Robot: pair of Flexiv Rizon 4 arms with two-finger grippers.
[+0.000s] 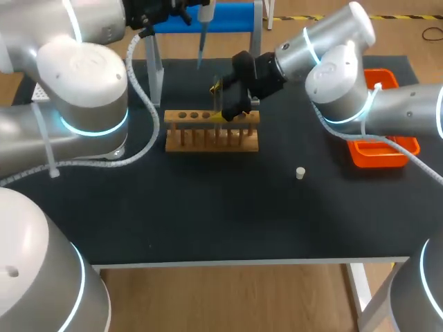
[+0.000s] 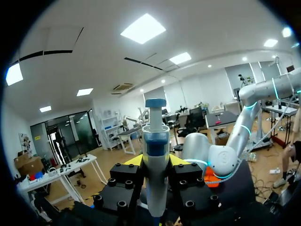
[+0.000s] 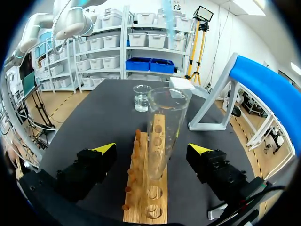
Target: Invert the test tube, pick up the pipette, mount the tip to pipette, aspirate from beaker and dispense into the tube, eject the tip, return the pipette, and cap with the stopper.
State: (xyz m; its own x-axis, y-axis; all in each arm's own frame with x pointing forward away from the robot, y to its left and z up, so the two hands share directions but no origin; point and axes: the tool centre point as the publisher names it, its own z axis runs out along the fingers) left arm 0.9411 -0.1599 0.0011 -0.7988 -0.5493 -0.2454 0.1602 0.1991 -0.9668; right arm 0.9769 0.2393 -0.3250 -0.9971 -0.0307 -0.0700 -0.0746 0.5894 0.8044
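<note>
Two steps done, we judge: our left gripper (image 2: 155,161) clamps pipette (image 2: 155,136); right gripper (image 3: 151,149) splayed around upright test tube (image 3: 167,113) in wooden rack (image 3: 134,202). Next: tip mounting, needs plumb alignment.

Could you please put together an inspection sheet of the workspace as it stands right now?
Surface: black table, no spills seen.
Job's things: test tube upright in the wooden rack, mouth up; pipette in the air; beaker with some clear liquid, left of the rack; stopper loose on the table; blue stand at the far edge.
Clutter: orange tray at the right edge; white box near the beaker.
Grippers: left gripper shut on the pipette; right gripper open, a finger on either side of the test tube, not touching.
Cables: white hose loops down at the table's left side.
Surroundings: shelves with bins, other tables, chairs and a person seen.
</note>
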